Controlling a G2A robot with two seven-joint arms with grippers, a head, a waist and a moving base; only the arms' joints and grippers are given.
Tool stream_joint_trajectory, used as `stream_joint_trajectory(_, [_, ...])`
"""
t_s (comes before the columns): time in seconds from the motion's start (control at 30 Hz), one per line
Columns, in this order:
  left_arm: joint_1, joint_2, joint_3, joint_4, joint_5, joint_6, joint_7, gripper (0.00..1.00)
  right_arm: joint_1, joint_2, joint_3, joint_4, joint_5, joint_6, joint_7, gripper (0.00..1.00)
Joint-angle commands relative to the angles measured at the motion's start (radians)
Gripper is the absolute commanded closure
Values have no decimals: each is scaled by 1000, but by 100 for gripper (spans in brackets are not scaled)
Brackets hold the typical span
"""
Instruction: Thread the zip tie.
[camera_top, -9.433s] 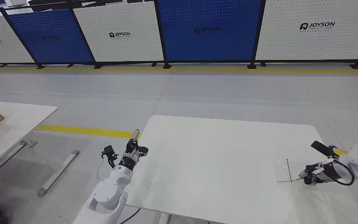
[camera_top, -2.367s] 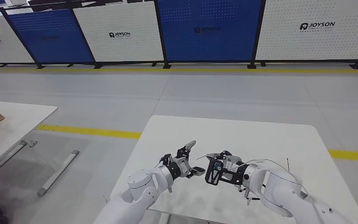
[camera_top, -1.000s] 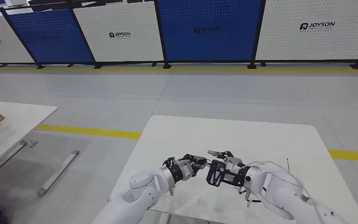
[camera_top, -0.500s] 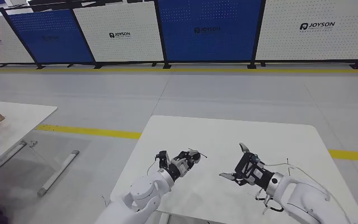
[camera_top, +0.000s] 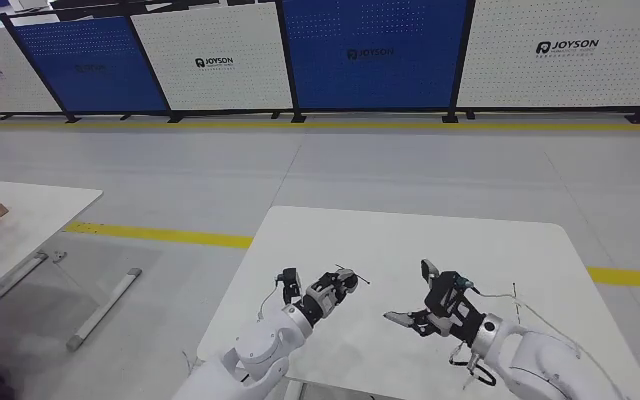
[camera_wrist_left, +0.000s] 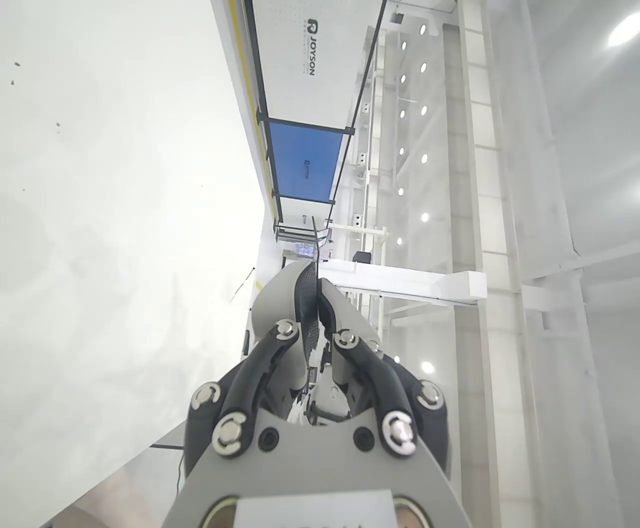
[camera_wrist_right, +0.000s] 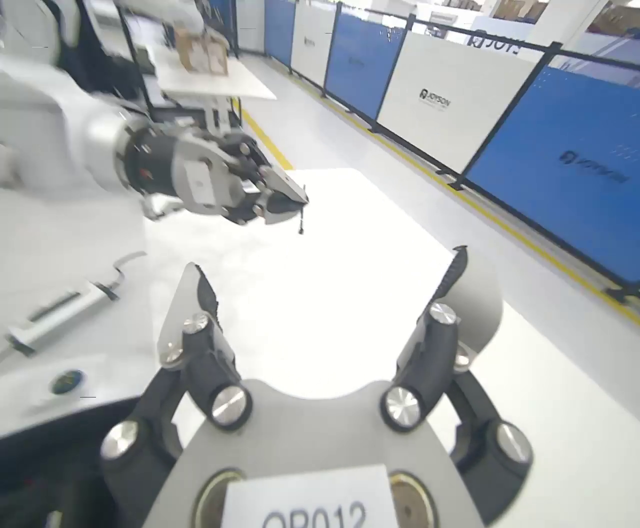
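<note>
Left end effector (camera_top: 344, 283) clamped on zip tie (camera_top: 358, 276); its long axis runs left-right, free end toward right end effector (camera_top: 411, 294), fingers spread apart, near, over tabletop (camera_top: 400, 235).

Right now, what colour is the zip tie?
The zip tie is black, clearest in the right wrist view.

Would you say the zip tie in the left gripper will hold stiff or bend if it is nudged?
The zip tie looks very thin, so it probably flexes at a light touch. Its free end juts straight from the left gripper without drooping, so it seems springy, not floppy.
</note>
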Motion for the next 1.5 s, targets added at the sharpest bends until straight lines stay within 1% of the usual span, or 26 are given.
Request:
stream_joint_trajectory(0.0, [3, -1, 2, 6, 41, -27, 1, 100, 29, 1, -31, 19, 144, 0, 6, 0])
stream_joint_trajectory(0.1, [6, 0, -2, 12, 101, -57, -25, 100, 78, 1, -70, 80, 318, 0, 44, 0])
stream_joint_trajectory(0.17, [9, 2, -8, 16, 139, -72, -46, 100, 111, -6, -105, 93, 433, 0, 97, 0])
stream_joint_trajectory(0.2, [10, 5, -12, 20, 171, -80, -65, 100, 141, -13, -124, 107, 512, 0, 124, 0])
stream_joint_trajectory(0.3, [17, 7, -23, 25, 209, -93, -83, 100, 148, -15, -128, 115, 524, 0, 129, 0])
stream_joint_trajectory(0.6, [17, 7, -23, 25, 209, -93, -83, 100, 148, -15, -128, 115, 524, 0, 129, 0])
stream_joint_trajectory(0.63, [17, 7, -23, 26, 209, -93, -82, 100, 142, -16, -131, 109, 536, 0, 129, 0])
stream_joint_trajectory(0.67, [16, 5, -22, 28, 203, -96, -77, 100, 131, -22, -139, 101, 590, 0, 136, 0])
stream_joint_trajectory(0.7, [14, 3, -21, 30, 199, -97, -73, 100, 130, -26, -144, 112, 638, 0, 146, 0])
stream_joint_trajectory(0.77, [10, 0, -17, 35, 192, -100, -70, 100, 138, -39, -158, 140, 725, 0, 179, 0])
stream_joint_trajectory(0.87, [8, -4, -12, 36, 187, -106, -75, 100, 153, -62, -175, 162, 837, 0, 224, 0])
stream_joint_trajectory(0.9, [9, -5, -10, 34, 190, -112, -76, 100, 165, -71, -175, 192, 852, 0, 241, 0])
stream_joint_trajectory(0.93, [10, -6, -9, 34, 192, -116, -76, 100, 167, -73, -175, 197, 853, 0, 242, 0])
stream_joint_trajectory(1.2, [11, -7, -8, 33, 193, -117, -76, 100, 167, -73, -175, 197, 853, 0, 242, 0])
stream_joint_trajectory(1.27, [11, -8, -7, 32, 195, -120, -73, 100, 159, -75, -173, 197, 856, 9, 243, 0])
stream_joint_trajectory(1.3, [13, -9, -6, 29, 196, -129, -71, 100, 155, -78, -175, 200, 868, 15, 261, 0])
stream_joint_trajectory(1.37, [21, -10, -4, 24, 205, -144, -73, 100, 159, -89, -180, 224, 932, 0, 307, 0])
stream_joint_trajectory(1.43, [26, -11, -6, 21, 210, -147, -76, 100, 166, -101, -182, 246, 984, 0, 332, 0])
stream_joint_trajectory(1.47, [29, -11, -7, 19, 210, -144, -81, 100, 168, -110, -179, 265, 1036, 0, 343, 0])
